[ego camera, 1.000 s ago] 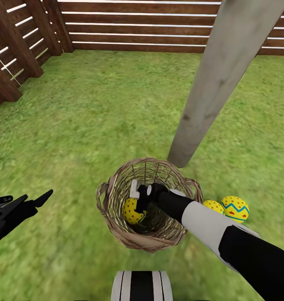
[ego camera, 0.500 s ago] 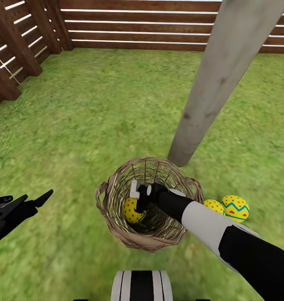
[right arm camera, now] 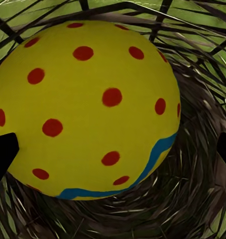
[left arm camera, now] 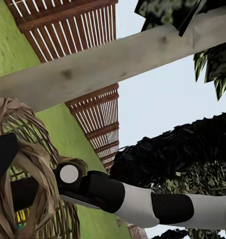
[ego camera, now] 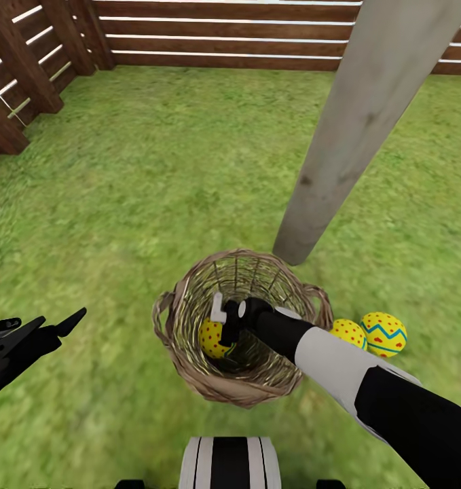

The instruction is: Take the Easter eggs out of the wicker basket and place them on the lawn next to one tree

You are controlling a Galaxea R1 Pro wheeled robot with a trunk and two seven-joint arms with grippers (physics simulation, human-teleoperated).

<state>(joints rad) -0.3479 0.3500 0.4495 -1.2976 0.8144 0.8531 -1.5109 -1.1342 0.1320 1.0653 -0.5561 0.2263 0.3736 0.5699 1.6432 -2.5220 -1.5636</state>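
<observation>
The wicker basket stands on the lawn just in front of me. One yellow Easter egg lies inside it. My right gripper reaches down into the basket and is open, with that egg below its fingertips. Two more Easter eggs rest on the grass to the right of the basket, close to the foot of the pale tree trunk. My left gripper hovers open and empty over the grass at the left.
A brown slat fence closes the lawn at the back and on the left. In the left wrist view the basket's rim, the trunk and my right arm show. Open grass lies ahead and to the left.
The whole picture has slid a little as the head camera moved. The eggs keep their places relative to the basket, but both grippers have shifted slightly relative to it.
</observation>
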